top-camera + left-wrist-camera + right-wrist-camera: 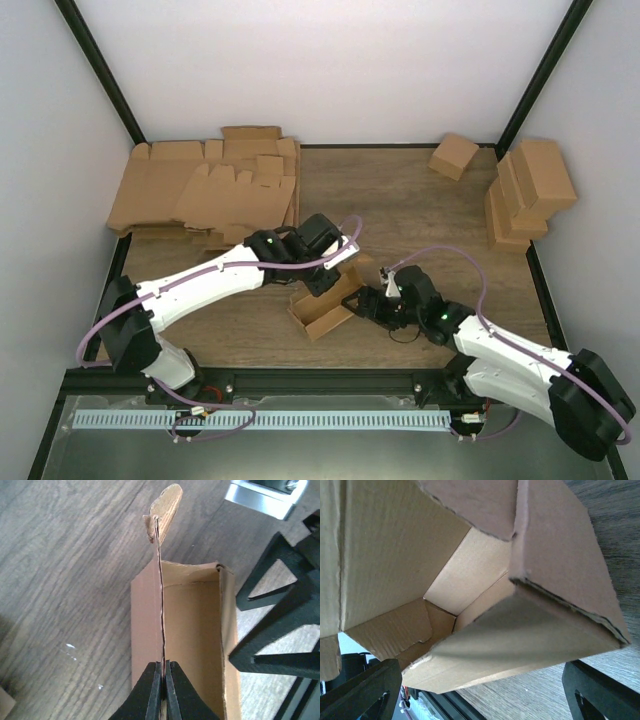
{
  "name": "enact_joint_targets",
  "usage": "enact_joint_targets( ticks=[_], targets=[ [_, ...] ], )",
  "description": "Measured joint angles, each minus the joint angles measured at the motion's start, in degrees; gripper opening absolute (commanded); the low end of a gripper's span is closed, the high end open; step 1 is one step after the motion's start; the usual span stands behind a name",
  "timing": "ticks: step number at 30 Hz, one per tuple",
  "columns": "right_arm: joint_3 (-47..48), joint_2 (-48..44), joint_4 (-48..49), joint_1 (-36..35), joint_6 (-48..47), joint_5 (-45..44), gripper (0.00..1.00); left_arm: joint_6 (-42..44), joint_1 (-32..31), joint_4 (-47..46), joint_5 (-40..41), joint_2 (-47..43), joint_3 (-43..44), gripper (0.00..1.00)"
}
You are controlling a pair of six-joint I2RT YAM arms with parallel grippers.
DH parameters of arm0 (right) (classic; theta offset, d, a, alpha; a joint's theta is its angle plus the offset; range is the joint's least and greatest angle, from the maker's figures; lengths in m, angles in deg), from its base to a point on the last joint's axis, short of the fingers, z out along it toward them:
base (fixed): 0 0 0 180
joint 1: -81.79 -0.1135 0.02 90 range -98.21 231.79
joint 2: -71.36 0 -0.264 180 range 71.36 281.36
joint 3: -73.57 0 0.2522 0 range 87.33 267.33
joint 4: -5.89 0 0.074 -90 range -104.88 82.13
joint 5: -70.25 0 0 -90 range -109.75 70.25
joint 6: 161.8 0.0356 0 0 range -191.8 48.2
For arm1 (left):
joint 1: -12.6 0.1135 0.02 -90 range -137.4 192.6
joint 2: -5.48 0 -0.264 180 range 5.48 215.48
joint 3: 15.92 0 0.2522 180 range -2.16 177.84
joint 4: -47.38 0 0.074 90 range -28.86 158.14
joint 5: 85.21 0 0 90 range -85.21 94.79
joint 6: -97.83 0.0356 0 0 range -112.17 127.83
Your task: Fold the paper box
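Jaws on the right arm stand wide, one dark finger (362, 690) at seven o'clock and the other at five o'clock of the wrist view. The open mouth of the paper box (555, 545) fills the space ahead of them. They grip nothing that I can see, and whether either finger touches the cardboard I cannot tell.

From above, the paper box (322, 312) lies on the tabletop (430, 210) just toward six o'clock of centre, half-formed and open on top, with the right jaws at its three o'clock end.

Jaws on the left arm are pinched tight on a tall flap (160, 580) that stands upright, seen edge-on, along one long side of the box. The fingers (150, 690) press together with only the thin card between them.

Farther back, a stack of flat cardboard blanks (205, 190) lies at ten o'clock. A pile of finished boxes (528, 190) sits at two o'clock, and a single one (453, 155) at one o'clock.

By my reading, the step in hand is closing the walls: the tray shape is up, but the flaps are not yet tucked. The next move likely calls for the right jaws to press the end flap inward while the left holds its flap steady, so that the tabs meet squarely and do not buckle.
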State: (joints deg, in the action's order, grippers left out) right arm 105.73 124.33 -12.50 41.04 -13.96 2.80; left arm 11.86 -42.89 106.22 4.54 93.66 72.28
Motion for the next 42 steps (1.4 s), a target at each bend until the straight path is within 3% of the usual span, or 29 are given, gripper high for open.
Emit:
enact_joint_targets(
  ticks=[16, 22, 31, 35, 42],
  targets=[
    [-3.6, 5.9, 8.0, 0.0, 1.6, -0.9, 0.82, -5.8, -0.7, -5.5, -13.1, -2.9, -5.6, 0.04],
    [-3.6, 7.4, 8.3, 0.0, 1.2, -1.8, 0.87, -7.3, -0.8, -7.1, -14.9, -2.7, -7.2, 0.04],
    [-3.2, 2.8, 1.5, 0.0, -3.7, -6.0, 0.93, -7.8, -1.2, -7.3, -14.0, -1.0, -7.8, 0.04],
    [-3.2, -0.7, -2.9, 0.0, -4.4, -7.5, 0.87, -7.8, -1.2, -7.3, -13.2, -1.0, -7.8, 0.04],
    [-2.6, -10.2, -10.4, 1.4, -4.3, -13.5, 0.59, -7.9, -1.2, -7.6, -12.2, 0.3, -9.0, 0.04]
  ],
)
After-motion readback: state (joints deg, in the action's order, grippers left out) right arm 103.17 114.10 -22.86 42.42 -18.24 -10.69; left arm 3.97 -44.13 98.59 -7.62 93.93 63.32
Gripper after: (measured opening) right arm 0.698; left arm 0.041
